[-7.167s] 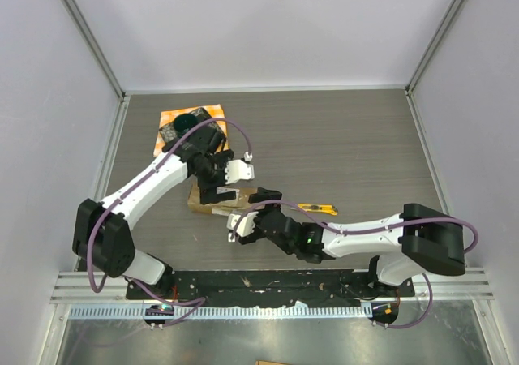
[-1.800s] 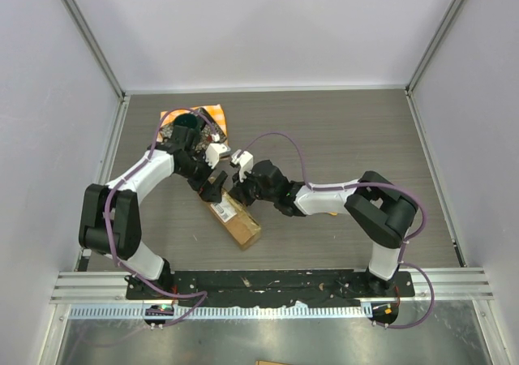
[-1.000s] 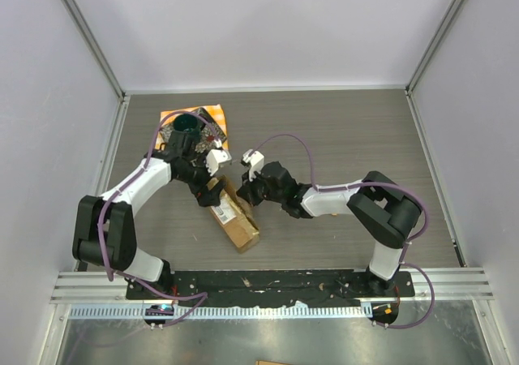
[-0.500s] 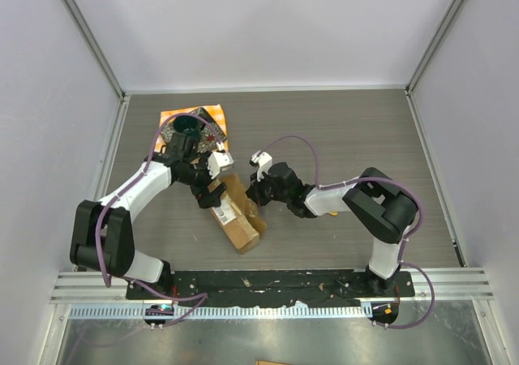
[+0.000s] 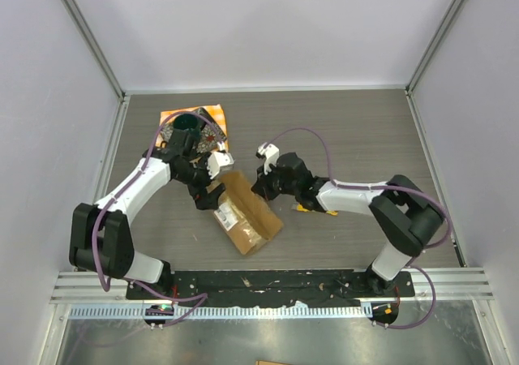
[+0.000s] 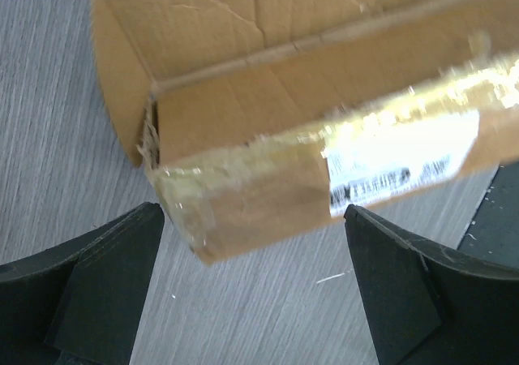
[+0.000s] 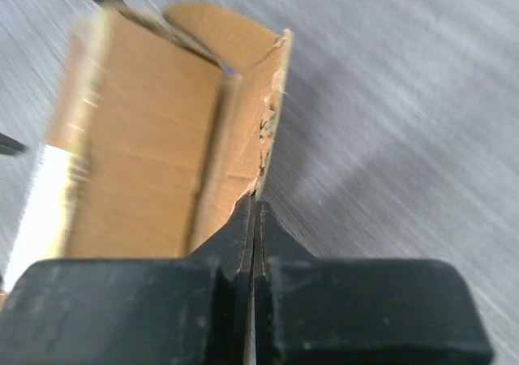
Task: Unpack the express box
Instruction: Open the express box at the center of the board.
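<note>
1. On the grey bench, near the front edge, the box lies at a slant between the two arms. One long flap is folded out toward the robot's right.
2. The left hand stands wide open at the box's far-left end. In its wrist view the dark fingers flank a corner of the box and touch neither side.
3. A white printed label and shiny tape run along the side facing that camera. The card is ragged at the corner.
4. The right hand is closed tight, fingers pressed together, with its tips at the torn edge of the flap. Whether any card is pinched between them cannot be told.
5. Beyond the left arm, toward the bench's far-left corner, a dark dish sits on an orange cloth.
6. A yellow knife lies on the bench just right of the box, partly hidden under the right arm.
</note>
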Motion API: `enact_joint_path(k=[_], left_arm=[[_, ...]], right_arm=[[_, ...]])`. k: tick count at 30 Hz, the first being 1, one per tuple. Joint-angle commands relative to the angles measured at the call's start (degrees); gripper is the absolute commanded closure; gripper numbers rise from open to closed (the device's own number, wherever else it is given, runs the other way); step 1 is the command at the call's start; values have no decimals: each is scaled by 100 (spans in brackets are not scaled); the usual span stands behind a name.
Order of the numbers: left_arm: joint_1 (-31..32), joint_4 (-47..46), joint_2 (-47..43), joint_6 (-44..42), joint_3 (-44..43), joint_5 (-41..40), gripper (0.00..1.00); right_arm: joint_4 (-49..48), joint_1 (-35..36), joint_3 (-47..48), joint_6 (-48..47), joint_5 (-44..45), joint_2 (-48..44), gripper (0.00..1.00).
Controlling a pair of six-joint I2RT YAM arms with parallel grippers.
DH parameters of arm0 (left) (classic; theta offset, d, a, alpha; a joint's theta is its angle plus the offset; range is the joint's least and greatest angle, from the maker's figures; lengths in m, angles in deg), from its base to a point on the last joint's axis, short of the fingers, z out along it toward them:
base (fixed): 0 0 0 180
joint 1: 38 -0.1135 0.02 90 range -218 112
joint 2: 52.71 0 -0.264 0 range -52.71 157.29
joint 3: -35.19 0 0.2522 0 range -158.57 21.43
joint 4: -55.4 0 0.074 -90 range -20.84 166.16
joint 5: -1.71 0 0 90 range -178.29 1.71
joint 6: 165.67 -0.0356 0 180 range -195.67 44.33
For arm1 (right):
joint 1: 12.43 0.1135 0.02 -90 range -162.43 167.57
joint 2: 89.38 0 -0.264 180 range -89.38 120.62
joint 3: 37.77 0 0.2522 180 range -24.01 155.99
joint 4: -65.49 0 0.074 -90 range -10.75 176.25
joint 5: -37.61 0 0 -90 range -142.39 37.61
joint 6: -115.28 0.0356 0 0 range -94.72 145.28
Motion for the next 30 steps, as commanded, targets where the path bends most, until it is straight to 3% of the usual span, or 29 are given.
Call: enact_joint_path(k=[1, 11, 15, 19, 23, 30], left_arm=[[20, 515, -304, 44, -367, 325, 0], [-50, 621, -480, 993, -1325, 1046, 0], [-50, 94, -428, 1257, -1238, 872, 0], [-50, -73, -148, 985, -1246, 687, 0], [-33, 514, 169, 212, -1545, 818, 0], [-15, 937, 284, -360, -2186, 1186, 0]], right_arm=[[587, -32, 604, -377, -189, -858, 99], [2238, 381, 1484, -1519, 127, -1466, 99], [2328, 503, 1545, -1555, -92, -1545, 99], [2591, 565, 1730, -1625, -409, -1457, 99], [2802, 592, 1976, -1818, -392, -1422, 99], [3128, 653, 2608, -2012, -462, -1325, 99]])
